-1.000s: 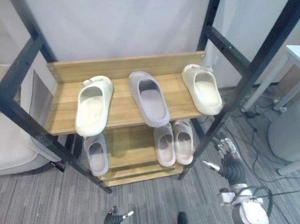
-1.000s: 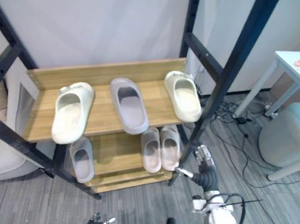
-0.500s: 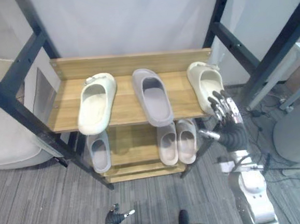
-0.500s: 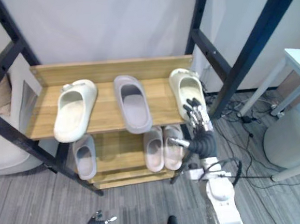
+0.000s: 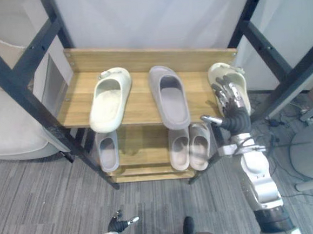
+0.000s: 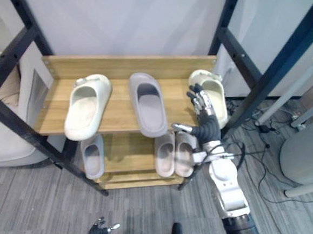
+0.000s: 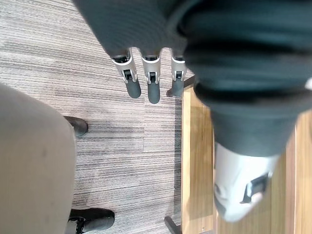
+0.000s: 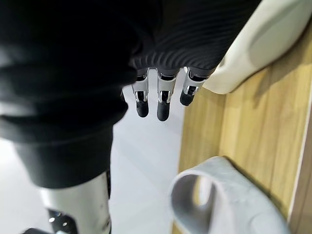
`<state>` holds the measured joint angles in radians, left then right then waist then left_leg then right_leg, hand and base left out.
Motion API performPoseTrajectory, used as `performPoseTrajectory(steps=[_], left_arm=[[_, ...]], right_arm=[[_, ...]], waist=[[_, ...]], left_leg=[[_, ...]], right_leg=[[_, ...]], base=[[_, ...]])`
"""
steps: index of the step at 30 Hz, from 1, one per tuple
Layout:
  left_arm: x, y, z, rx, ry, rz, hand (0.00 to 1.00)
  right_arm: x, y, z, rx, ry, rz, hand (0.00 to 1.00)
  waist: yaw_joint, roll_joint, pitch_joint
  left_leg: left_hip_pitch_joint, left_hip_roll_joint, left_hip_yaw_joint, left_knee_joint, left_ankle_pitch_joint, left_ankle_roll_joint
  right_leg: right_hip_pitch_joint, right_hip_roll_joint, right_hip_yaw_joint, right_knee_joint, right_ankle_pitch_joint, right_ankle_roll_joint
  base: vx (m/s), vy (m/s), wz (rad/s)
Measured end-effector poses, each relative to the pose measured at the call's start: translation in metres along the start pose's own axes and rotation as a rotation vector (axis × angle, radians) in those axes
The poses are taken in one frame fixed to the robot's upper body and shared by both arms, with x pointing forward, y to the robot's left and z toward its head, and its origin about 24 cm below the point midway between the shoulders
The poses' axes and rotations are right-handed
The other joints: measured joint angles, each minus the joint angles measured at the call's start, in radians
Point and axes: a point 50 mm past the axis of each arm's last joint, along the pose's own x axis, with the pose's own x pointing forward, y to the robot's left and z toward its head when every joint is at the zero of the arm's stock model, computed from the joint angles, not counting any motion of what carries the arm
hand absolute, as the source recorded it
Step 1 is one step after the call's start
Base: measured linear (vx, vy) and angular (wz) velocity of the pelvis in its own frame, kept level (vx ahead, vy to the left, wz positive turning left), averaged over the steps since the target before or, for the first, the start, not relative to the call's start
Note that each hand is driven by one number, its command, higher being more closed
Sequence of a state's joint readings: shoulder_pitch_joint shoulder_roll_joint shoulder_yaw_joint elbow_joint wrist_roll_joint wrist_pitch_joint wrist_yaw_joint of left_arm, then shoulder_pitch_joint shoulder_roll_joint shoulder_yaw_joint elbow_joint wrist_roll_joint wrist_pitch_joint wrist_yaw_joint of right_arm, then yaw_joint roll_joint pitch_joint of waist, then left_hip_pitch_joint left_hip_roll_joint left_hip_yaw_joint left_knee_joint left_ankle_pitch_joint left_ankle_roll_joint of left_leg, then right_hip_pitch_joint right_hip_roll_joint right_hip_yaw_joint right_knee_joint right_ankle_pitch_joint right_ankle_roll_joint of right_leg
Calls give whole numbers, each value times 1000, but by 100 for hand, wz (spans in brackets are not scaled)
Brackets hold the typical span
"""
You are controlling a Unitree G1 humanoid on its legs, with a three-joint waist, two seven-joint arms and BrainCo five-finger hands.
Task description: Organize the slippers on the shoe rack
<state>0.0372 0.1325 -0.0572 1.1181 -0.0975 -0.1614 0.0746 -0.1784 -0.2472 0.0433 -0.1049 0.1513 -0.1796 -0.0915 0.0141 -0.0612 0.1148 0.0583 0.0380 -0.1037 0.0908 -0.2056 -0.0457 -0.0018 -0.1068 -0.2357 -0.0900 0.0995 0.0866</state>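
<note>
Right of frame, top shelf [image 5: 138, 96] | right robot hand [image 5: 231, 103] open-fingered over cream slipper [image 5: 220, 71] | likely light, soft foam; pinch the strap | left robot hand [image 7: 153, 80] relaxed, lower left

Shoe rack [image 5: 38, 44], two shelves. Top shelf [image 5: 140, 99]: three slippers in a row, lengthwise front to back, left slipper [image 5: 110, 99], middle slipper [image 5: 169, 96], right slipper [image 5: 221, 69]. Right robot hand [image 5: 231, 103] sits in front of the right slipper, at the shelf's right end. Lower shelf [image 5: 140, 148]: single slipper [image 5: 108, 151] at left, pair [image 5: 179, 148] side by side at right, under the middle slipper. Left robot hand [image 5: 119, 225] low over the floor [image 5: 45, 212], in front of the rack
</note>
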Motion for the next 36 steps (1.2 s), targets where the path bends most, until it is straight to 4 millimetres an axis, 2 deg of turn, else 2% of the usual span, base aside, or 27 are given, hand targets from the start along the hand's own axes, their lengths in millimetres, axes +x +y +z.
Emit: performPoseTrajectory(steps=[3,13,17,22,29,32,33,36], left_arm=[[0,0,1,-1,-5,-1,0],[3,-2,15,-2,-52,-22,0],[3,-2,16,-2,-57,-21,0],[4,-1,20,-4,-73,-19,0],[4,-1,21,-4,-78,-16,0],[4,1,25,-2,-90,-12,0],[4,1,26,-3,-93,-11,0],[5,2,27,-4,-96,-10,0]], right_arm=[[10,0,-5,-12,21,-15,0],[45,1,-20,-52,87,-47,0],[52,0,-19,-55,92,-74,0],[67,-13,-22,-63,121,-156,0],[79,-12,-21,-94,131,-166,0],[87,-11,-17,-101,128,-167,0],[91,-10,-17,-104,132,-169,100],[99,-9,-17,-140,144,-165,100]], waist=[[1,-3,2],[42,-17,38],[42,-19,44],[42,-23,62],[44,-27,68],[40,-34,89],[39,-35,94],[39,-36,98]], left_leg=[[-8,-3,-19,1,4,0],[-23,-15,-46,3,18,0],[-26,-17,-57,3,21,-1],[-41,-18,-97,3,32,-6],[-42,-22,-98,3,34,-4],[-52,-27,-99,3,41,-5],[-52,-29,-99,3,43,-5],[-58,-29,-99,-2,53,-8]], right_leg=[[1,-3,-18,0,0,0],[3,-16,-35,0,0,0],[4,-18,-43,0,0,0],[4,-20,-79,0,0,-1],[4,-23,-81,0,1,-1],[2,-29,-79,0,1,-1],[2,-31,-78,0,4,-3],[-5,-31,-76,0,11,-7]], base=[[-8,-9,18],[-35,-9,9],[-24,-7,7],[-10,-16,21],[-4,-1,2],[-69,-2,1],[-75,-2,3],[-69,-4,0]])
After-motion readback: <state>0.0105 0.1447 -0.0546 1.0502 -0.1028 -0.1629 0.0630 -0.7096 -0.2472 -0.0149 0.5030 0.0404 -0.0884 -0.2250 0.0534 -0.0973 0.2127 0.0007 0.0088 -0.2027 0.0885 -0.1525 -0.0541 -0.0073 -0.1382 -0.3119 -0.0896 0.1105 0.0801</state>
